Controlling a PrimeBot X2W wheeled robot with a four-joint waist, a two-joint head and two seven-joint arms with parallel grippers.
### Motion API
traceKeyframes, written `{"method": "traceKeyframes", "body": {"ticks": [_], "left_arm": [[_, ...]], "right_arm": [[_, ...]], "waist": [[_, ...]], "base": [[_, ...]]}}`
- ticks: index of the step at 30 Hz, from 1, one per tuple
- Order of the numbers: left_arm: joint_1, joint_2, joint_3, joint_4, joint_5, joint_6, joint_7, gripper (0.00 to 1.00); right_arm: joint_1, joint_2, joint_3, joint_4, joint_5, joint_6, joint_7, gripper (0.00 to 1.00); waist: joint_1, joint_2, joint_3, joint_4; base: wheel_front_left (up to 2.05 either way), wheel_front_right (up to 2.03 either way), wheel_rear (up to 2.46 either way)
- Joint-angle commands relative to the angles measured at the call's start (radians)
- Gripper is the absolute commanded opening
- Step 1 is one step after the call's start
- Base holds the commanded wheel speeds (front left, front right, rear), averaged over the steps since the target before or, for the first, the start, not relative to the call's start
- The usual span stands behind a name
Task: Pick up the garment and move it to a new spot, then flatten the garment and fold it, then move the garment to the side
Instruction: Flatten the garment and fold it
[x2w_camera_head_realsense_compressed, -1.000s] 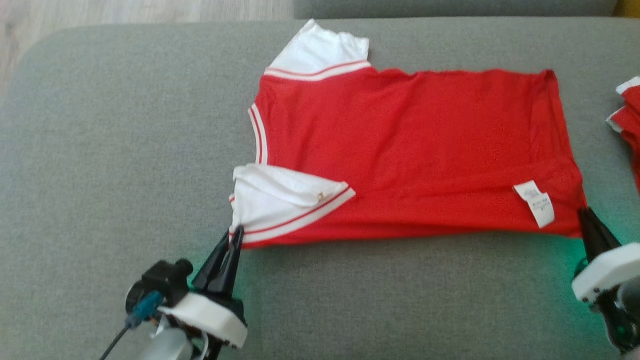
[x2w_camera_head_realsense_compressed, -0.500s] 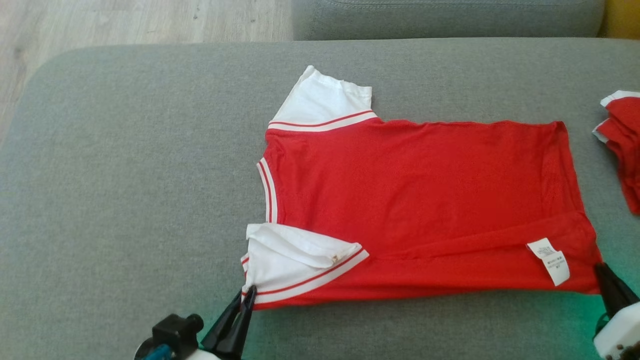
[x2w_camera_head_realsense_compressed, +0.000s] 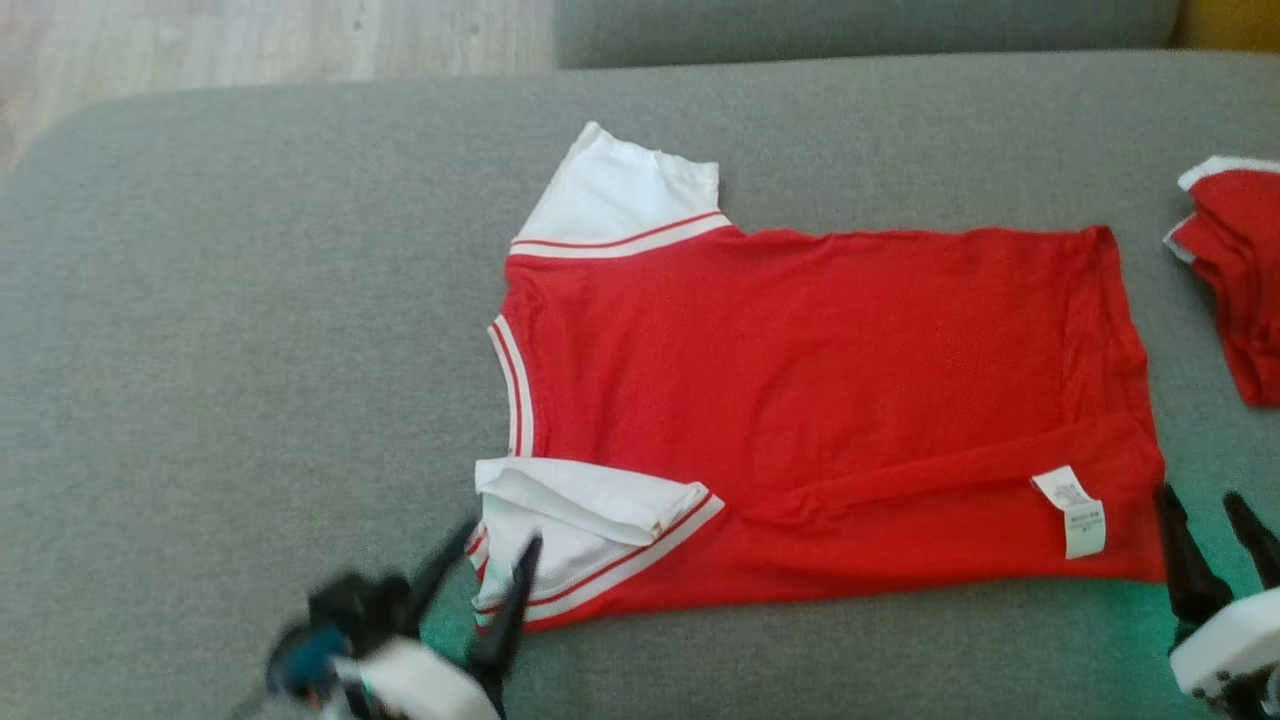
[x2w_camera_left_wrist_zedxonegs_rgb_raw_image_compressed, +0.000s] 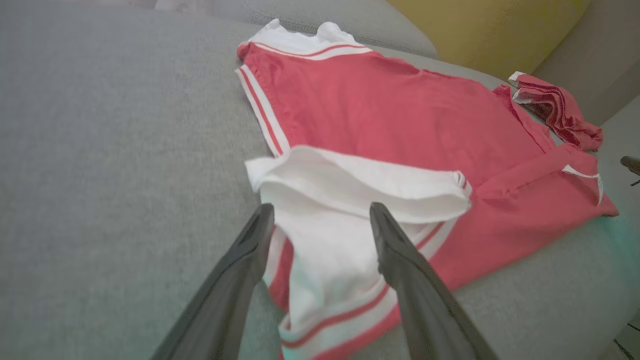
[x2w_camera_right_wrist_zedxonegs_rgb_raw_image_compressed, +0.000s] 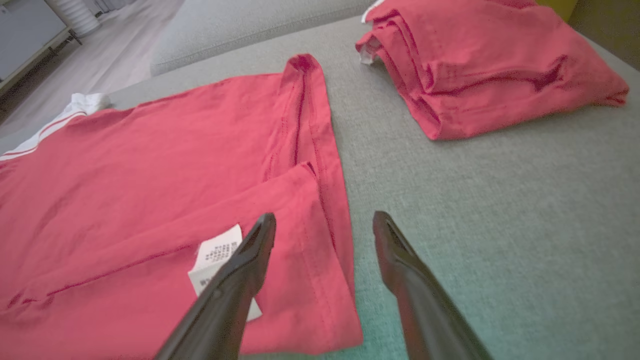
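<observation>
Now the red garment (x2w_camera_head_realsense_compressed: 800, 400) lies spread flat on the grey sofa cushion (x2w_camera_head_realsense_compressed: 250, 350), collar toward the robot's left and hem toward its right. Its near edge is turned up in a long fold, so a white care label (x2w_camera_head_realsense_compressed: 1070, 498) shows close to the hem corner. The far white sleeve (x2w_camera_head_realsense_compressed: 620, 190) lies flat. The near white sleeve (x2w_camera_head_realsense_compressed: 580, 510) is doubled over on itself, its red-striped cuff at the front edge.

The left hand (x2w_camera_head_realsense_compressed: 490, 575) sits at that near sleeve with its fingers spread wide. In the left wrist view they stand either side of the cuff corner and clamp nothing; whether they brush the cloth I cannot tell.

The right hand (x2w_camera_head_realsense_compressed: 1200, 510) is at the hem corner, wide apart as well and holding nothing. In the right wrist view one finger is over the red cloth by the label and the other over bare cushion.

Further to the right, apart from the hem, lies a second red garment (x2w_camera_head_realsense_compressed: 1240, 290) — folded into a thick bundle. Pale wooden floor (x2w_camera_head_realsense_compressed: 250, 40) shows beyond the cushion.
</observation>
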Motion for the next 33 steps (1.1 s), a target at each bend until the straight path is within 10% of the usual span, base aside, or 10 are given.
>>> {"method": "traceKeyframes", "body": {"ticks": [1, 10, 19, 33], "left_arm": [[-0.085, 0.039, 0.055, -0.054, 0.006, 0.0, 0.012, 1.0], [-0.6, 0.175, 0.086, -0.101, -0.033, -0.113, 0.354, 1.0], [-1.012, 0.204, 0.029, 0.127, -0.199, -0.13, 0.613, 1.0], [-1.208, 0.316, -0.127, 0.321, -0.272, -0.131, 0.703, 1.0]], "right_arm": [[-0.029, -0.018, 0.015, -0.049, -0.011, -0.001, -0.019, 1.0], [-0.122, 0.004, 0.086, -0.154, -0.038, -0.001, -0.033, 1.0], [-0.198, 0.011, 0.148, -0.207, -0.064, -0.001, -0.056, 1.0], [-0.226, 0.048, 0.183, -0.238, -0.073, -0.001, -0.084, 1.0]], "waist": [[0.0001, -0.0001, 0.023, -0.012], [0.0001, -0.0001, 0.187, -0.092], [0.0001, -0.0001, 0.337, -0.206], [0.0001, -0.0001, 0.45, -0.295]], "base": [[0.0, 0.0, 0.0], [0.0, 0.0, 0.0], [0.0, 0.0, 0.0], [0.0, 0.0, 0.0]]}}
